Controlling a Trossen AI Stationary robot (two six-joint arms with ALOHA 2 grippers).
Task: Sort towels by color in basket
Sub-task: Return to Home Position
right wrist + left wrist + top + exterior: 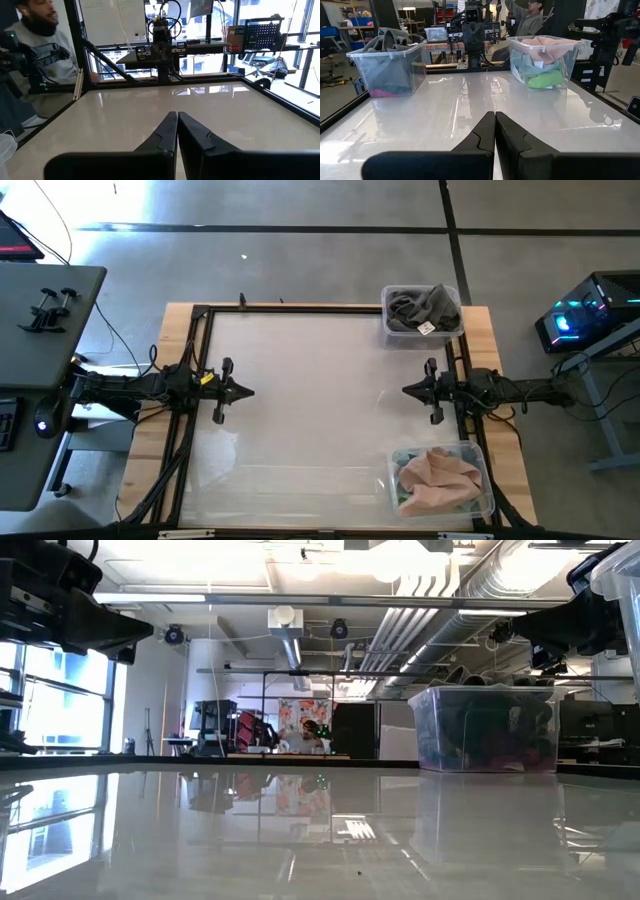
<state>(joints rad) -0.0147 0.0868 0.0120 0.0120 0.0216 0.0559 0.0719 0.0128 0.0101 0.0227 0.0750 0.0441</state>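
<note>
Two clear plastic baskets hold the towels. The far-right basket holds dark grey towels, with a magenta one low inside. The near-right basket holds peach-pink towels on top, with pale mint and lime green ones beneath. My left gripper is shut at the table's left edge and points level over the table. My right gripper is shut at the right edge and faces it. Both hold nothing.
The glossy white tabletop lies bare between the two arms, inside a black frame. A person sits beyond the table's near side. A grey side table with clamps stands off to the left.
</note>
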